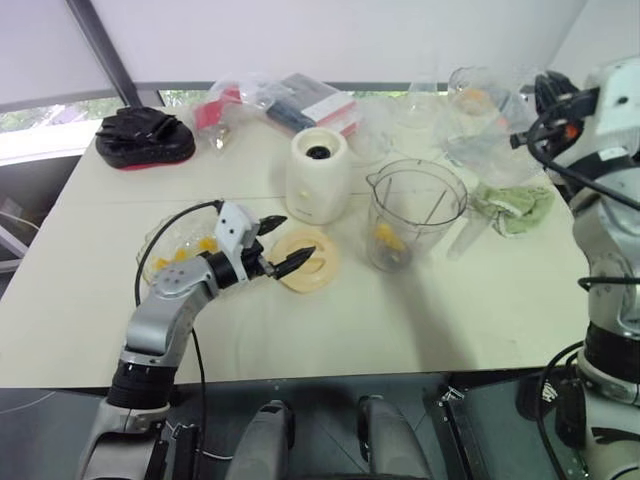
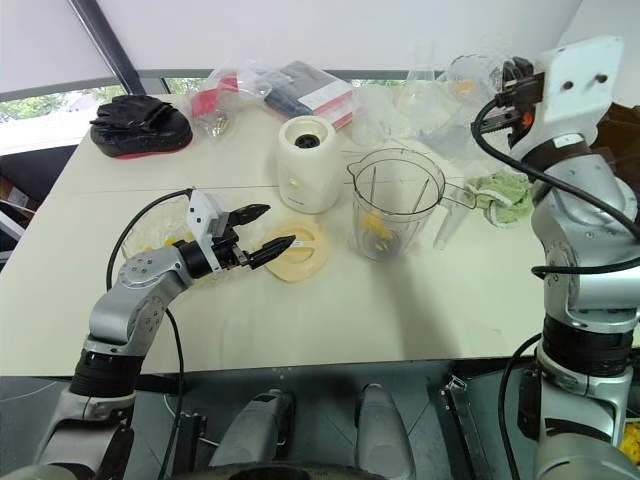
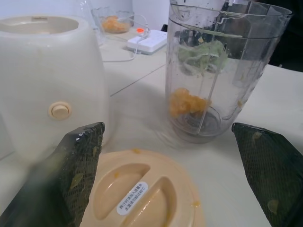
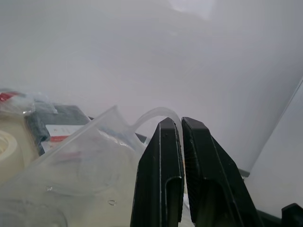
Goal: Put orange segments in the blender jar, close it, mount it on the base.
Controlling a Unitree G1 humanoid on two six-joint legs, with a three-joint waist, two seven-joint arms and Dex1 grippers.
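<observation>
Cream-white table (image 1: 300,330) under a pale wall, cluttered along its far edge with plastic bags and a black glove. Left gripper (image 1: 285,243) spread wide and empty, hovering level just over a round cream lid (image 1: 310,262) lying flat on the table, fingers pointing toward the blender jar (image 1: 412,215). Right gripper (image 4: 182,142) raised high at the right side, its two black fingers shut on the thin handle of a clear measuring jug, aimed up at the wall beyond. Blender jar standing upright and uncovered near the table's middle, long axis vertical, pour spout toward the base (image 1: 318,175), handle on the opposite side. Base just beside the jar on its left, upright, dark socket facing up, not carrying the jar. From the left wrist: orange segments (image 3: 187,101) heaped at the jar's narrow bottom around the blades, a small round button on the base's side, a white label on the lid, and pulp flecks on the finger pads (image 3: 78,161). From the head views: a shallow glass bowl (image 1: 170,245) with more orange pieces, behind the left arm, and a green cloth (image 1: 515,208) right of the jar.
</observation>
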